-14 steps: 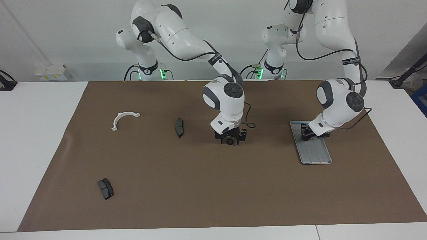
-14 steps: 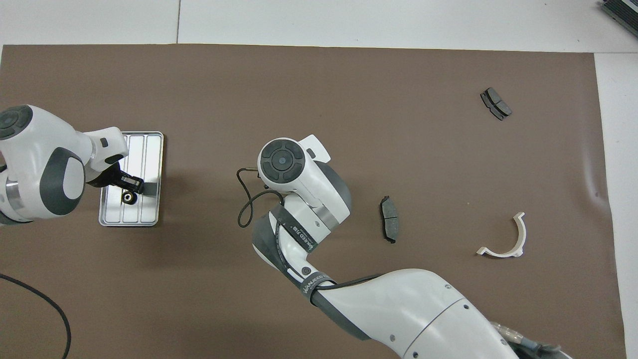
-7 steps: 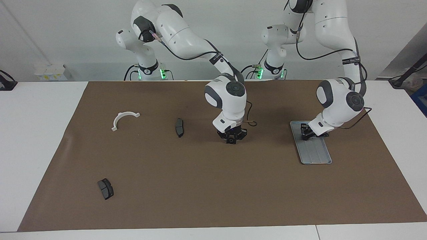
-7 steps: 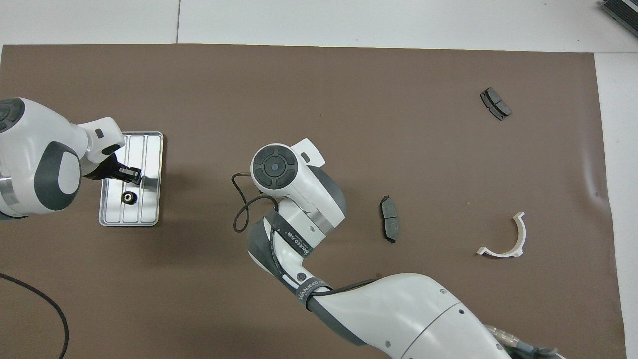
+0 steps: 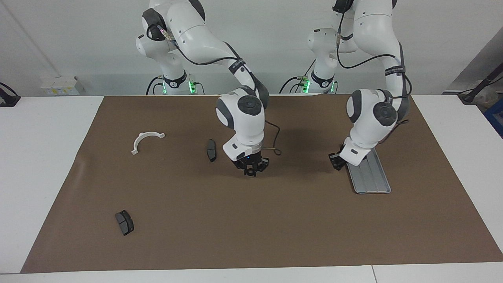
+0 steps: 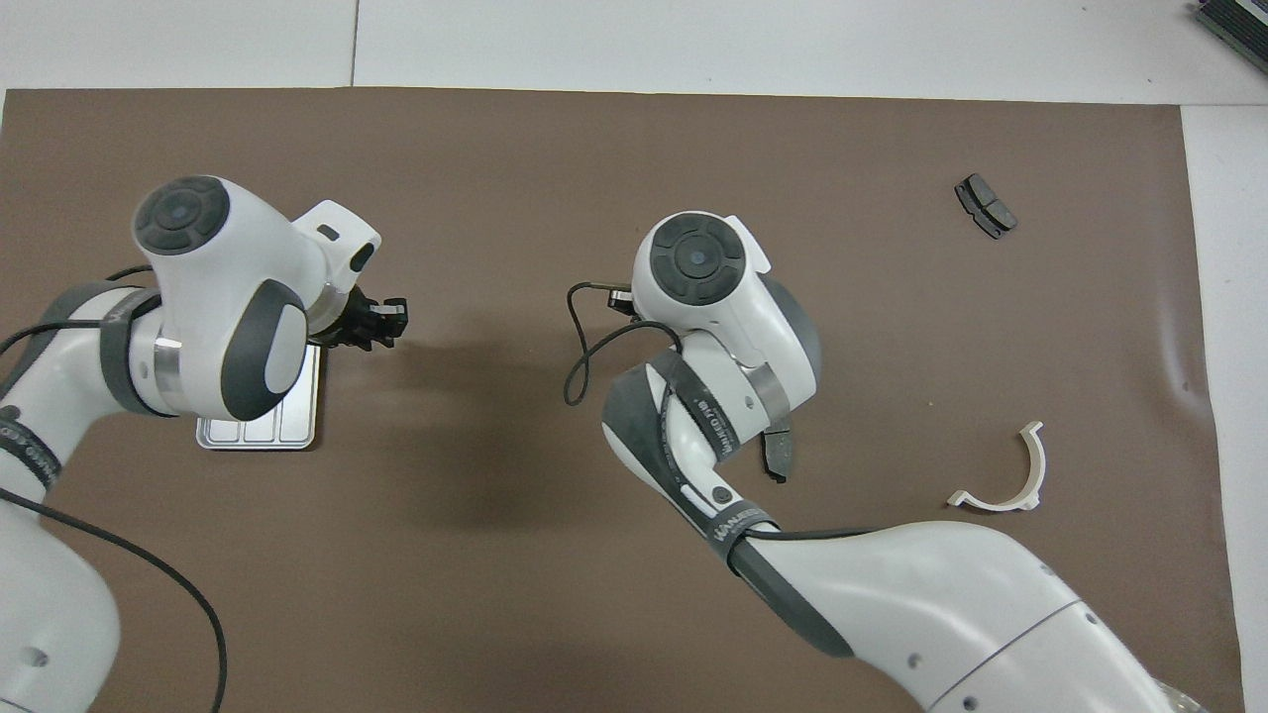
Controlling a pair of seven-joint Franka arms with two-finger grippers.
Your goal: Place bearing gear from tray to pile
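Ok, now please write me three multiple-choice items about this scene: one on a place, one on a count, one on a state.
1. Where does the white bracket lie?
A. toward the left arm's end of the table
B. toward the right arm's end of the table
C. at the middle of the table

2. How many dark brake pads lie on the mat?
A. one
B. four
C. two

3. The right gripper is
A. shut on a small dark bearing gear
B. open and empty
C. shut on the bracket

Key: 1 B, it lies out toward the right arm's end; 2 C, the second pad lies farther from the robots; 3 A, a round part shows between its fingers.
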